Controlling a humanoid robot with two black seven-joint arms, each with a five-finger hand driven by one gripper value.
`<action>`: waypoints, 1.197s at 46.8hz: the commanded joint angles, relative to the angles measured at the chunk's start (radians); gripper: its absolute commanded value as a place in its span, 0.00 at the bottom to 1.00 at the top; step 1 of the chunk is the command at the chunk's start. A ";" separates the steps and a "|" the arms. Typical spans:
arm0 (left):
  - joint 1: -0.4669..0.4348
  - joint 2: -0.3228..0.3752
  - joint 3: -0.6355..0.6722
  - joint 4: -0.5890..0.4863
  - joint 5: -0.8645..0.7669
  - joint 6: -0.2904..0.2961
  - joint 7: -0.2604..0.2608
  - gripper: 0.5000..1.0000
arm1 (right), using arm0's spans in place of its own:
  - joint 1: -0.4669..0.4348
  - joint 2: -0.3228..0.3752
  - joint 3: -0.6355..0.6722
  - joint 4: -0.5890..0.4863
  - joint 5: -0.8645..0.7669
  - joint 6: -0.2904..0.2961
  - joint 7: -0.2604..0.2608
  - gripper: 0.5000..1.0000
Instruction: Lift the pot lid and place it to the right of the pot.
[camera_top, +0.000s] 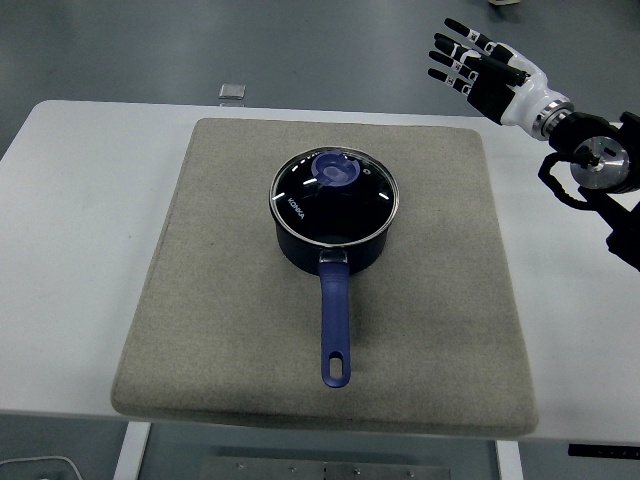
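Table (80, 200): white, spans the view; near edge at the bottom.
Mat (200, 330): grey felt square lying flat on the table and covering most of its middle.
Right arm (590, 170): black, enters from the right edge and reaches up over the table's far right corner, well apart from the pot.
Pot (335, 245): dark blue saucepan upright near the mat's centre, slightly toward the far side.
Handle (334, 325): blue, points straight toward the near edge and lies over the mat; hanging hole at its tip.
Lid (300, 195): dark glass with a metal rim, seated on the pot, white lettering on its left part.
Right hand (480, 70): raised in the air beyond the mat's far right corner, fingers (450, 50) spread wide and pointing left, holding nothing.
Knob (336, 171): blue, round, on the lid's top, a little toward the far side.
Small object (232, 92): grey square at the table's far edge, left of centre, off the mat; too small to identify.
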 joint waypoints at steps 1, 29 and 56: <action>0.000 0.000 0.001 0.000 0.000 0.000 0.000 1.00 | 0.006 0.000 0.003 0.003 -0.059 0.000 0.011 0.80; 0.000 0.000 0.001 0.000 0.000 0.000 0.000 1.00 | 0.086 -0.007 -0.045 0.178 -0.545 0.002 0.071 0.79; 0.000 0.000 0.001 0.000 0.000 0.000 0.000 1.00 | 0.397 -0.030 -0.480 0.340 -0.859 -0.004 0.117 0.79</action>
